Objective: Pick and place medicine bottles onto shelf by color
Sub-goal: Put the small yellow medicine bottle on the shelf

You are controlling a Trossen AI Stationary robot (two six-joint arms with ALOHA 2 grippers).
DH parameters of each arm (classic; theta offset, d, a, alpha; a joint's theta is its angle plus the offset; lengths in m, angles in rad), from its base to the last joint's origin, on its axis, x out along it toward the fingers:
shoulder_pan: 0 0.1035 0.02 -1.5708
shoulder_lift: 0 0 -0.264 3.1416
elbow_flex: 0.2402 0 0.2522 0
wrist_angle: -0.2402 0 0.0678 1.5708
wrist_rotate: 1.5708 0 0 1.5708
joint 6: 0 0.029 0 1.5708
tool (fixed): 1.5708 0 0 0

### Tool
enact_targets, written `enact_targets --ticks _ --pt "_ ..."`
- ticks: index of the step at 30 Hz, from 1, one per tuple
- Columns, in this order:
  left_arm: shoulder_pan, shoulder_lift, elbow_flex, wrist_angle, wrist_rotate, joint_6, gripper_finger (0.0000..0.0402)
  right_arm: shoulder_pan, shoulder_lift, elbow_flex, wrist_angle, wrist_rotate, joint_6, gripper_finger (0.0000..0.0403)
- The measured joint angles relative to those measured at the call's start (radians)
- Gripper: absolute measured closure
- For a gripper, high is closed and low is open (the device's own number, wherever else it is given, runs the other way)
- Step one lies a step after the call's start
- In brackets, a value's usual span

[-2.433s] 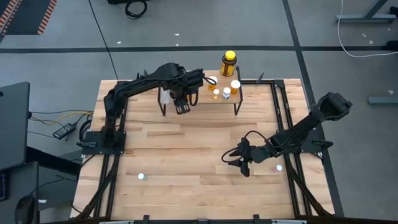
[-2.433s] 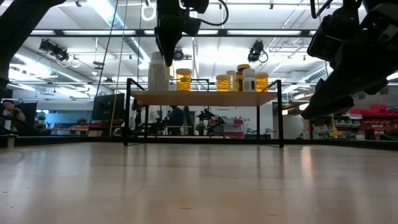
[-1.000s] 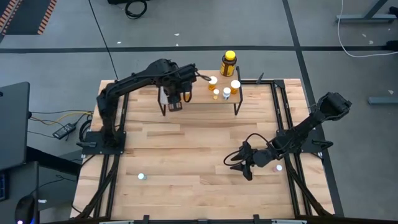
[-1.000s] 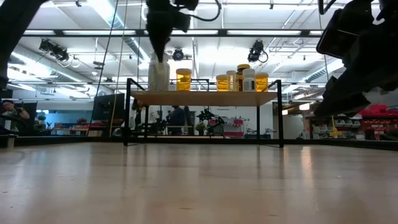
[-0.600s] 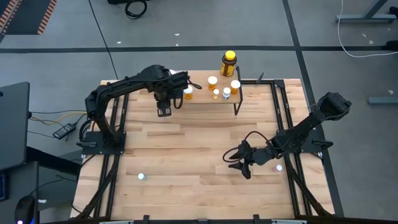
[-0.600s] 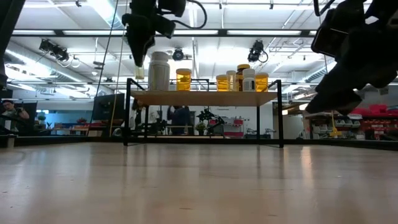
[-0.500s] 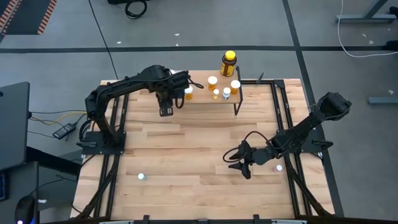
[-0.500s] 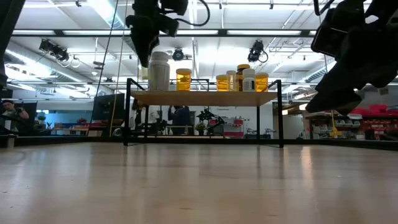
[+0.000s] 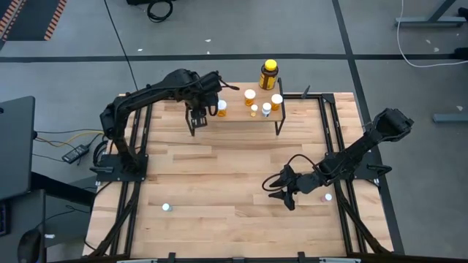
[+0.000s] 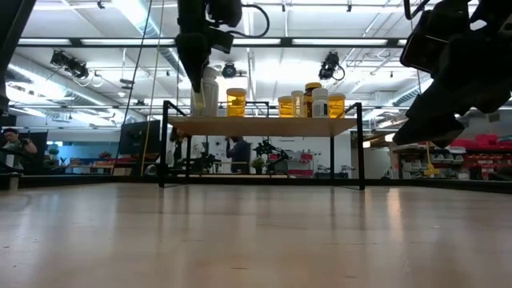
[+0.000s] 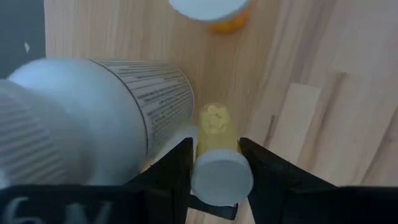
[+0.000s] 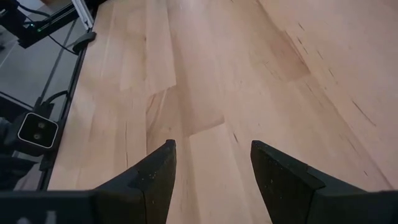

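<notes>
A wooden table (image 9: 219, 175) in a lit workshop, with bottles on a small shelf (image 9: 238, 117) at its far edge.

The left gripper (image 11: 214, 163) is held over the shelf's left end, clamped on a small amber bottle (image 11: 215, 158) beside the large white bottle (image 11: 99, 118). More amber bottles (image 10: 308, 102) are grouped on the shelf's right half. The right gripper (image 12: 212, 163) is held low over bare wood, fingers apart, empty. Two white caps (image 9: 166, 207) are seen on the table.

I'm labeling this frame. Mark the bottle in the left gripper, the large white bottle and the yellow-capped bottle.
small amber bottle (image 11: 215, 134), left wrist view, on its body above the cap.
large white bottle (image 11: 124, 109), left wrist view, on its label.
yellow-capped bottle (image 9: 269, 66), high view, on its cap.
</notes>
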Motion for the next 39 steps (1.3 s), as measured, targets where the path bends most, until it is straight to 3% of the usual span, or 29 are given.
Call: enact_targets --ticks 21,39 --pt "0.068 0.088 0.001 0.026 -0.123 0.025 0.0271 -0.001 0.0 0.0 -0.003 -0.001 0.001 0.0189" --pt "-0.012 0.084 0.032 -0.053 -0.013 -0.027 0.0271 -0.001 0.0 0.0 -0.002 -0.004 0.002 0.0189"
